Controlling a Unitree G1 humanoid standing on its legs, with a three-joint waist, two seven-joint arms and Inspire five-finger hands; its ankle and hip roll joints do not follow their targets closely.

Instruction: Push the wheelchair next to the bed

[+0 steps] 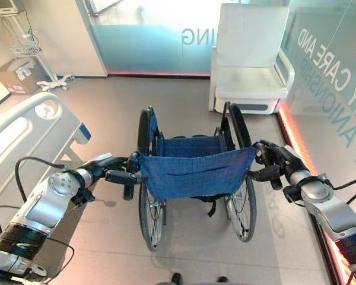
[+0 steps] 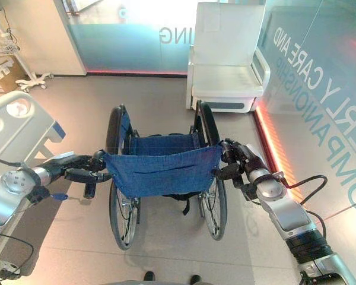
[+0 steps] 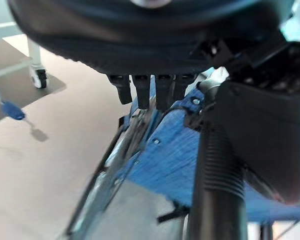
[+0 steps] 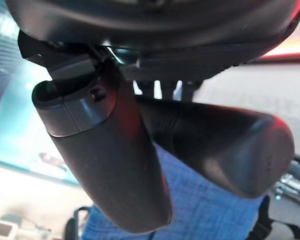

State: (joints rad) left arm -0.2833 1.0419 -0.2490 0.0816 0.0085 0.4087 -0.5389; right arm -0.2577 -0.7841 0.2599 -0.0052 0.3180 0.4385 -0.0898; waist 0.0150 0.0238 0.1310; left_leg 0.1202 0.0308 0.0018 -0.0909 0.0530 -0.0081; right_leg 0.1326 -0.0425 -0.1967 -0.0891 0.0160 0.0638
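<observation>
Hidden parts: the front of the wheelchair with a blue cloth back and big black wheels is behind its own back cloth, so its footrests cannot be seen. The white bed with a grey rail is cut off at the left edge.
Left hand: the left hand is open at the black ribbed left push handle. In the left wrist view the fingers stand open beside it, with the blue cloth just past them.
Right hand: the right hand is open around the smooth dark right push handle. In the right wrist view the thumb lies across the handle.
Wheelchair spot: it stands on the pale grey floor, right in front of the robot. The bed is near it on the left, with a gap of floor between them.
Edges: a white armchair stands ahead of the wheelchair, a bit to the right. A glass wall with big letters runs close along the right side. A brown box and a white wheeled stand sit far off at the left.
Open room: bare floor lies ahead of the wheelchair and to its left, up to the bed.
</observation>
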